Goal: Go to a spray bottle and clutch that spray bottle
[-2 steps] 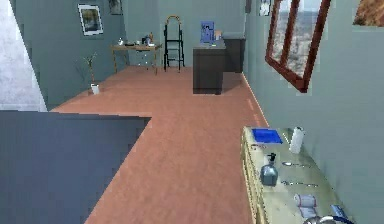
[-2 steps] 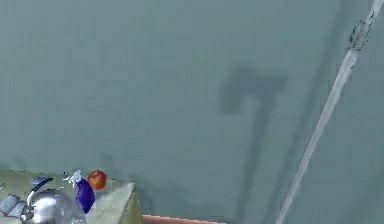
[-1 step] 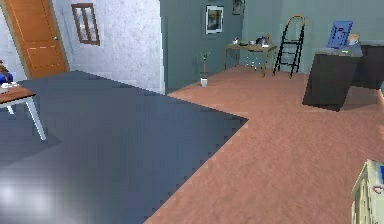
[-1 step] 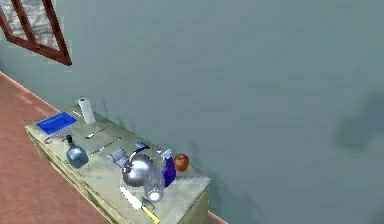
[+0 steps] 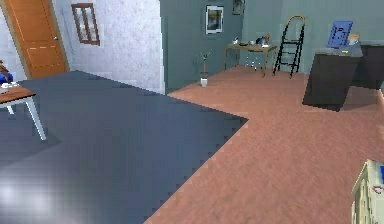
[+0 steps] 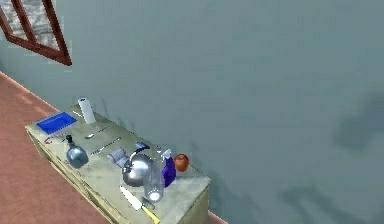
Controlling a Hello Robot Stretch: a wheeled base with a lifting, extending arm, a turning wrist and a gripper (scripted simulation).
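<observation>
On the pale counter (image 6: 95,185) in the arm side view, a small bottle (image 6: 166,168), blue below and clear on top, stands between a silver kettle (image 6: 138,170) and a red apple (image 6: 181,161). It is too small for me to call it the spray bottle for certain. Farther along sit a grey round bottle (image 6: 77,154) and a blue tray (image 6: 57,122). The forward view adds a blue carpet (image 5: 110,120), then a ladder (image 5: 290,45) and an orange door (image 5: 35,38). My gripper's state I cannot tell.
</observation>
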